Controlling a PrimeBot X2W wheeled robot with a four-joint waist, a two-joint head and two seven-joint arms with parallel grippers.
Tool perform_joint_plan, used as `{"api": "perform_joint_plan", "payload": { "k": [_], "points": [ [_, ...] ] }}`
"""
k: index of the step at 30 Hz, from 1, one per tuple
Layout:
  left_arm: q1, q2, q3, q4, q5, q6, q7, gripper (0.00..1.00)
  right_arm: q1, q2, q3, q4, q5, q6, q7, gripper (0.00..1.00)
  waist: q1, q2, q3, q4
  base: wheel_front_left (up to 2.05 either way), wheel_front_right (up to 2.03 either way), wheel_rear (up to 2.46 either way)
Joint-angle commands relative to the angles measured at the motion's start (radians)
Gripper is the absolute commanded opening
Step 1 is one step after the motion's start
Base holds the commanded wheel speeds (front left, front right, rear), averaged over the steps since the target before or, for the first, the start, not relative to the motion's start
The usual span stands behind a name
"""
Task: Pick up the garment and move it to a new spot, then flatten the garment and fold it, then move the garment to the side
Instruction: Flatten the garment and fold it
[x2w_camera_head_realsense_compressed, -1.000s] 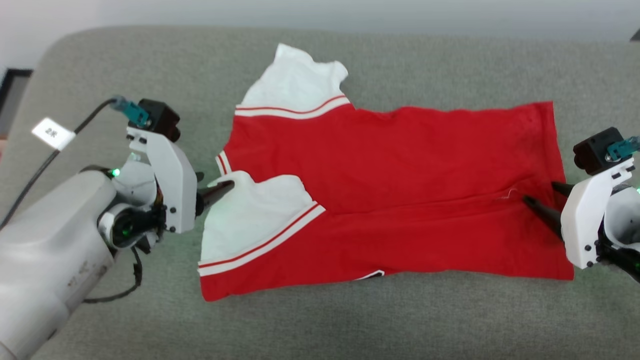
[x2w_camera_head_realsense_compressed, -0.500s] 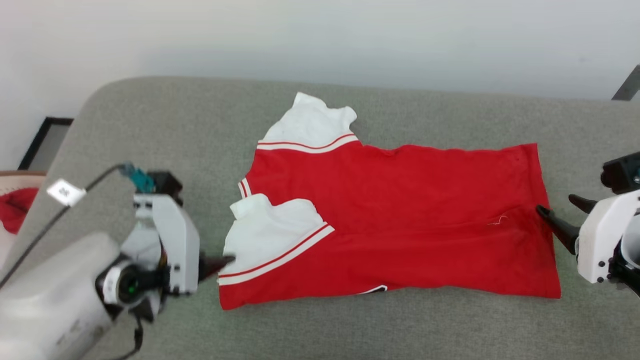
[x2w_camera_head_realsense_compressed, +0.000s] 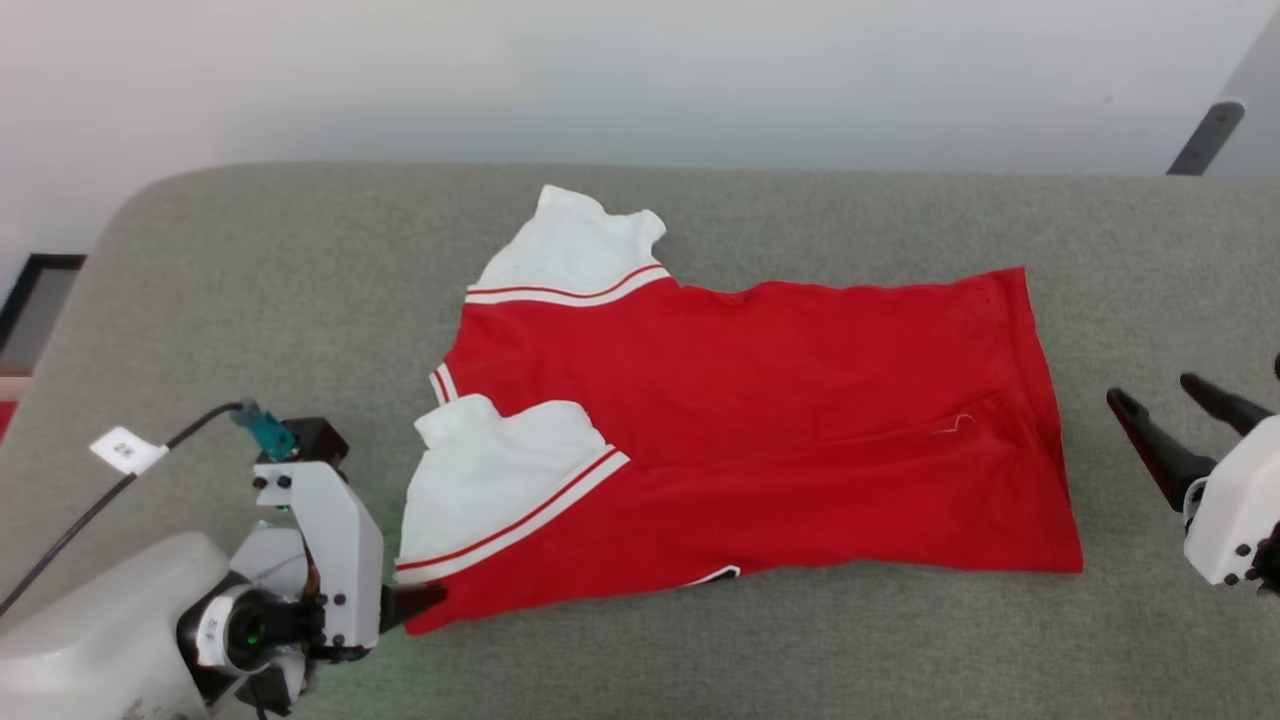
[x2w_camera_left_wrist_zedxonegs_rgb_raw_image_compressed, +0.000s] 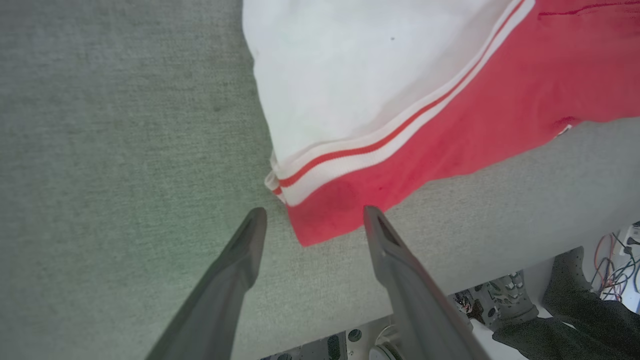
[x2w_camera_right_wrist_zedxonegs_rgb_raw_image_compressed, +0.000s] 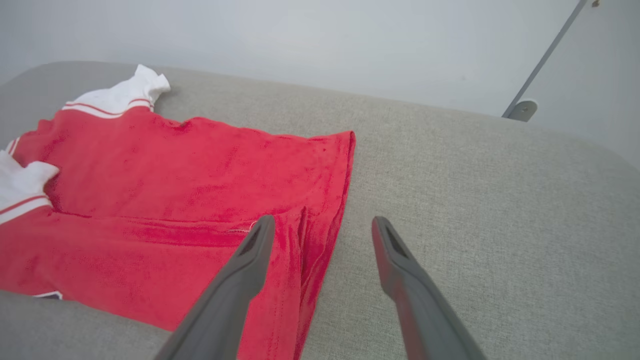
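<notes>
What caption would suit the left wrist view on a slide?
Open left gripper poised at a corner of the jersey, on a grey cushion.

Bright even light, soft shadows; edges maybe distorted.

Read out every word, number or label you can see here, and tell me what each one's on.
White tag on the cable: two small characters, too blurred to read.
Jersey: a sliver of black, white-edged print peeks out at its near edge, too little to read.
No other readable text.
</notes>
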Motion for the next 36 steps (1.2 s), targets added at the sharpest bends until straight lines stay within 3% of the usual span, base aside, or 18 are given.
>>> {"api": "perform_joint_plan", "payload": {
  "k": [1,12,13,14,15,23,36],
  "points": [
    [0.012,-0.004,0.003,0.014,-0.007,-0.007,-0.006,1.00,0.021,0.015,-0.028,-0.034,-0.016,-0.001,-0.011,1.00,0.0000,0.0000,0.014,-0.011,0.00,0.00,0.00],
    [0.026,-0.055,0.010,0.139,-0.038,-0.057,0.000,1.00,0.183,0.159,-0.225,-0.270,-0.164,-0.001,-0.132,1.00,0.0000,0.0000,0.053,-0.030,0.00,0.00,0.00],
    [0.028,-0.059,0.009,0.148,-0.041,-0.063,0.003,0.63,0.196,0.168,-0.232,-0.281,-0.170,-0.001,-0.127,1.00,0.0000,0.0000,0.056,-0.031,0.00,0.00,0.00],
    [0.028,-0.064,0.008,0.156,-0.038,-0.072,0.005,0.42,0.208,0.179,-0.241,-0.288,-0.171,-0.001,-0.119,1.00,0.0000,0.0000,0.059,-0.031,0.00,0.00,0.00],
    [0.024,-0.067,0.006,0.163,-0.032,-0.082,0.005,0.00,0.219,0.187,-0.246,-0.295,-0.169,-0.001,-0.108,1.00,0.0000,0.0000,0.064,-0.032,0.00,0.00,0.00],
    [-0.012,-0.079,0.006,0.218,0.002,-0.142,-0.005,0.00,0.233,0.207,-0.247,-0.292,-0.134,-0.001,0.051,1.00,0.0000,0.0000,0.106,-0.032,0.00,0.00,0.00],
    [-0.060,-0.129,0.016,0.270,0.019,-0.177,-0.017,0.00,0.107,0.220,-0.194,-0.130,-0.132,-0.001,0.276,1.00,0.0000,0.0000,0.162,-0.003,0.00,0.00,0.00]
  ]
}}
